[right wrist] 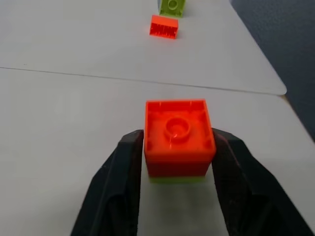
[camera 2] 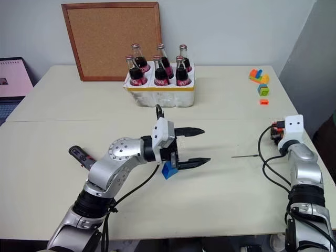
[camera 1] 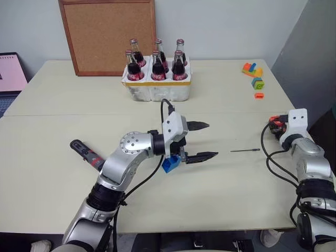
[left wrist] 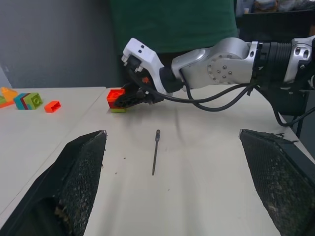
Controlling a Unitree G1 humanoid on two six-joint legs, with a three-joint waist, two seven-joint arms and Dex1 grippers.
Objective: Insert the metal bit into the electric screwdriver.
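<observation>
The left pincer hangs over the middle of the counter with its two black fingers spread wide, holding nothing and pointing toward 3 o'clock; in the left wrist view their inner faces show a rough, grainy texture. The right pincer is near the counter's 3 o'clock edge with a finger on each side of a small block stack, orange on top with a round stud and lime green beneath (from the pictures I cannot tell whether the fingers press on it or merely flank it).

The metal bit, a thin straight dark rod, lies flat on the counter between the two pincers, nearer the right one and touching neither. The electric screwdriver, a slim black tool with a dark red band, lies toward 9 o'clock; the left arm covers its near end.

At 12 o'clock stands a white foam tray of six glass bottles with dark drink and red labels, a framed cork board behind it. More plastic blocks sit toward 2 o'clock. A laptop is cut off at the 10 o'clock edge.
</observation>
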